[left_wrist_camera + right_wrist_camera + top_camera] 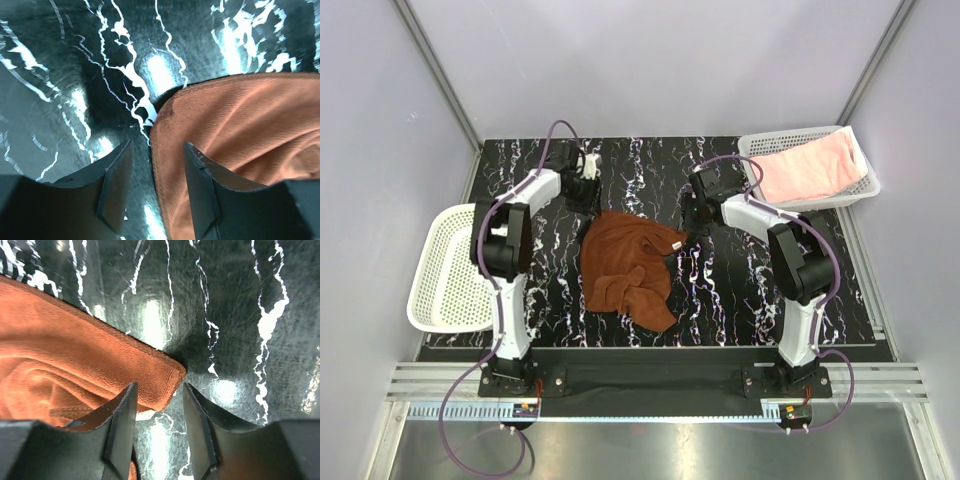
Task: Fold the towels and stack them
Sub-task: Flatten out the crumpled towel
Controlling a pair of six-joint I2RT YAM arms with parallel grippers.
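Note:
The rust-brown towel [628, 262] lies crumpled in the middle of the black marbled table. My left gripper [585, 192] is open over its far left corner; in the left wrist view the towel's edge [240, 130] lies between my fingertips [156, 165]. My right gripper [697, 215] is open over the far right corner; in the right wrist view that corner [165, 372] sits just ahead of my jaws [159, 410]. The pale pink towel [810, 168] lies in the basket at the back right. The white towel is out of view.
A white mesh basket [850, 135] holds the pink towel at the back right. An empty white mesh basket [445, 270] stands at the table's left edge. Grey walls enclose the table.

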